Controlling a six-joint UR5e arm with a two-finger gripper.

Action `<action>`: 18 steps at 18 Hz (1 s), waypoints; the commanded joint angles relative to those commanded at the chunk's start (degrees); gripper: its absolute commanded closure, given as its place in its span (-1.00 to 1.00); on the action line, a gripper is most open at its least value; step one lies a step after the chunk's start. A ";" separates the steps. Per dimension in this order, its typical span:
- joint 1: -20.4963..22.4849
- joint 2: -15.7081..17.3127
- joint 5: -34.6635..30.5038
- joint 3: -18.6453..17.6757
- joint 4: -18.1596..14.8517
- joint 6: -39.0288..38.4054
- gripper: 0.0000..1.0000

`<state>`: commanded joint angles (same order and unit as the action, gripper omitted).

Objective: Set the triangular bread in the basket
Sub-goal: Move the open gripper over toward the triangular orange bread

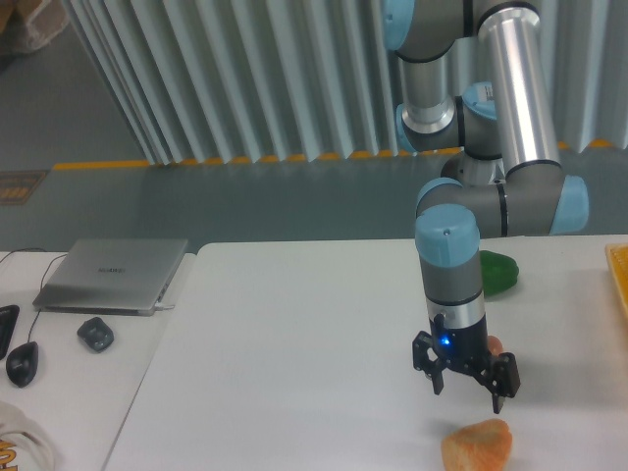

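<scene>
Silver tube links with light-blue joint caps; grey wrist, blue light; black two-fingered pincer [466, 378]

A golden-orange, rough-crusted triangular bread [478, 445] is lying flat on the white desk [294, 343] near its front edge, its lower part running out of view at the bottom. Well apart, at the far right edge, a thin yellow-orange sliver of the basket [620, 277] is showing.
</scene>
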<state>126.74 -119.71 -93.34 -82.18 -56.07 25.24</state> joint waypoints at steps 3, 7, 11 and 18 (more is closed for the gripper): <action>0.70 0.00 -0.18 0.00 0.00 -1.51 -1.00; 2.55 0.00 -0.27 0.27 0.00 -8.63 -1.00; 2.29 -0.87 -0.44 0.44 1.92 -8.54 -1.00; 1.67 -1.76 -0.44 0.44 2.55 -8.45 -1.00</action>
<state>128.41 -121.46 -93.78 -81.74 -53.53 16.79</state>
